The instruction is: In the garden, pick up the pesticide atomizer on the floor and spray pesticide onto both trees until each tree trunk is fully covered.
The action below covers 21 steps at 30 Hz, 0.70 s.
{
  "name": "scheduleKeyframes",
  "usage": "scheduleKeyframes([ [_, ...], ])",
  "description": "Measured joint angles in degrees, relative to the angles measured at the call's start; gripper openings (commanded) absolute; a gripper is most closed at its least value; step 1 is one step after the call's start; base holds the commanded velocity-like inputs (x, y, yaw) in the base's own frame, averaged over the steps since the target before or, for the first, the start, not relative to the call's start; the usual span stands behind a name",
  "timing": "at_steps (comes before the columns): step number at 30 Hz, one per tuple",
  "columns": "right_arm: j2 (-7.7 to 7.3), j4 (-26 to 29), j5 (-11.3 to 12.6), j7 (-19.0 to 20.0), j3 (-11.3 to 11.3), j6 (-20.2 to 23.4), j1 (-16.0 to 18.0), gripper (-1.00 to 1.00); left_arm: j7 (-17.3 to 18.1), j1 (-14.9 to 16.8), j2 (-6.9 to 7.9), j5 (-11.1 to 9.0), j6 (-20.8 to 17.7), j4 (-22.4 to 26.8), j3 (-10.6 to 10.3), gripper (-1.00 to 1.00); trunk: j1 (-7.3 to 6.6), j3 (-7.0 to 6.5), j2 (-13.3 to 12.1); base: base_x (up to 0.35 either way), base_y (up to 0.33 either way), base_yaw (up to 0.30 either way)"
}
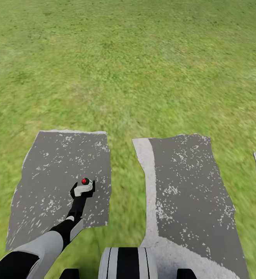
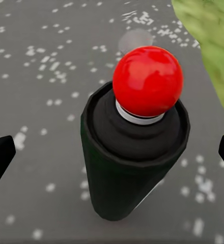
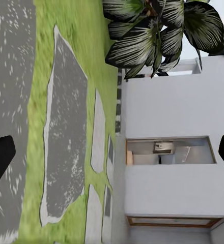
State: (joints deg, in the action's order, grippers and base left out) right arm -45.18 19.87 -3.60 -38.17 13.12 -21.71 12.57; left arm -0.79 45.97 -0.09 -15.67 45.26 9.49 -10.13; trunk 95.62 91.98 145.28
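Where the head view looks down over the lawn (image 1: 128, 58), four grey speckled paving slabs are counted: two large ones, the left slab (image 1: 58, 166) and the right slab (image 1: 190, 182), and a sliver of one more at each side edge. One pesticide atomizer (image 2: 132, 168) is counted, and no tree trunk is on record.

Left end effector (image 2: 112, 160): the left wrist view shows the two black fingers (image 2: 0, 157) at opposite edges of the picture, set wide apart. Neither visible tip touches anything.

The atomizer has a black cylindrical body topped by a round red knob. It sits between the two fingers, roughly midway and clear of both tips. Whether anything deeper in the end effector touches it cannot be told. In the head view it is over the near right part of the left slab, at the far end of the left arm (image 1: 46, 244).

Right end effector (image 3: 112, 160): the fingers are likewise wide apart and hold nothing. Beyond them are lawn, slabs, a white building (image 3: 168, 112) and one broad-leaved plant (image 3: 158, 35).
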Motion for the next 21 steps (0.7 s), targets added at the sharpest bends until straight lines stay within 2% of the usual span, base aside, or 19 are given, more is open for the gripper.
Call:
scheduleKeyframes([
  [6,0.0,0.0,0.0,0.03,-0.02,0.0,0.0,1.0,0.0,0.0,0.0,0.0,0.0,0.0,0.01,1.0,0.0,0.0,0.0,0.0,0.0,0.0],
  [7,0.0,0.01,0.0,0.03,-0.02,0.0,0.0,1.0,0.0,0.0,0.0,-0.01,0.0,0.0,0.02,-1.0,0.0,0.0,0.0,0.0,0.0,0.0],
  [21,0.0,0.06,0.0,0.0,-0.02,0.0,0.0,1.0,0.14,0.01,-0.01,0.23,-0.08,0.07,-0.45,-1.0,-0.01,0.0,0.0,0.0,0.0,0.0],
])
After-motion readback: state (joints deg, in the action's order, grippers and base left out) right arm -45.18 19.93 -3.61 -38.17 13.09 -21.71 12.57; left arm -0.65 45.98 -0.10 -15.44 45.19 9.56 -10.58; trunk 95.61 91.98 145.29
